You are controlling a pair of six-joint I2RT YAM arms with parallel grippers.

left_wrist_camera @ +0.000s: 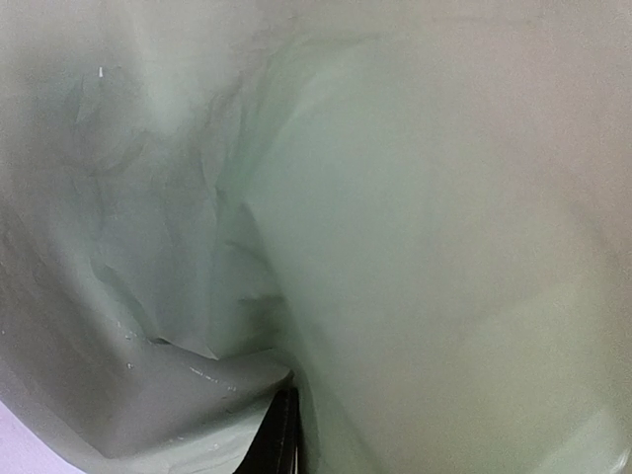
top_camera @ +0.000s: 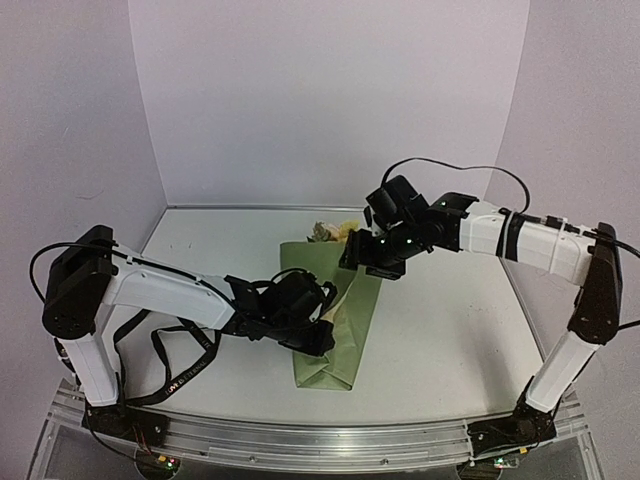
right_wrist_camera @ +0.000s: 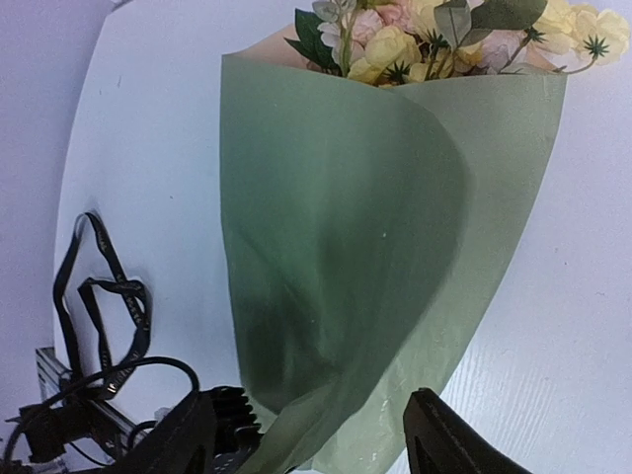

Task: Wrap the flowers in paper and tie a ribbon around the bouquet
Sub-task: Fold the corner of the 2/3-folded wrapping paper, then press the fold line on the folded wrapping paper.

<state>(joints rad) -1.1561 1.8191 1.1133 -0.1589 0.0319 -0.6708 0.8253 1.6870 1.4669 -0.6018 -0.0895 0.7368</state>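
Top external view: the bouquet (top_camera: 335,320) lies in the middle of the counter (top_camera: 450,330), still being wrapped.

The flowers (top_camera: 335,232) poke out of the far end of the olive paper (top_camera: 330,365) cone. The left tool (top_camera: 318,338) sits on the cone's lower half, probably to keep the overlapping fold from springing open. Paper fills its wrist view, so I cannot tell whether its jaws are pressed together or pinching the sheet. The right tool (right_wrist_camera: 316,410) hangs over the bouquet with its jaws spread and grips nothing, with the cone's narrow part lying between them. The ribbon (top_camera: 178,378) lies in loose loops on the counter near the left arm's base, well apart from the bouquet. Finishing the wrap seems the next need while the fold is held down.
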